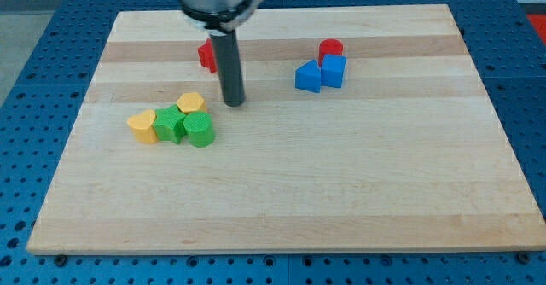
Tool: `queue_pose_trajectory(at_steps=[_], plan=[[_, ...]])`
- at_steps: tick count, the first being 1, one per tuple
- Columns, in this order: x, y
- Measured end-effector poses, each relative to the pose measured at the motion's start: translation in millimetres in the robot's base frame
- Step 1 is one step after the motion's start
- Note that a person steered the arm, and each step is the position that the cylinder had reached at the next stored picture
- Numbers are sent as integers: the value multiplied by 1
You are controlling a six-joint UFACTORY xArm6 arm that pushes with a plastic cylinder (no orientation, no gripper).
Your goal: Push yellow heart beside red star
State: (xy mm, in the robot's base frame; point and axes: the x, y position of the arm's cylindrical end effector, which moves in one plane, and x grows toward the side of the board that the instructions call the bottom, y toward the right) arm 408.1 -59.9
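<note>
On the wooden board (pixel 341 174), a cluster sits at the view's left: the yellow heart (pixel 142 125) at the far left, a green star-like block (pixel 170 124) touching it, a green cylinder (pixel 200 129) to the right of that, and a yellow hexagon (pixel 190 102) at the cluster's upper edge, touching the green blocks. My tip (pixel 234 103) rests on the board just to the right of the yellow hexagon, a small gap between them. The rod rises from there and covers part of the red star (pixel 206 55), which peeks out on the rod's left, toward the view's top — so the rod itself stands to the right of both the heart and the star. Well apart at the view's upper right, a red cylinder (pixel 331 49) sits behind two blue blocks (pixel 308 77) (pixel 333 70) that touch each other.

The yellow hexagon is a pale orange-yellow piece with a straight-edged top face.

Count: two yellow, two green, two blue, two red — eight blocks. There is no pincer here, only the rod.
</note>
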Motion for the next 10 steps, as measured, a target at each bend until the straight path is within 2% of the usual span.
queue_pose_trajectory(at_steps=[2,3,5,8,10], plan=[[66,16],[102,-18],[94,-133],[58,-142],[18,-144]])
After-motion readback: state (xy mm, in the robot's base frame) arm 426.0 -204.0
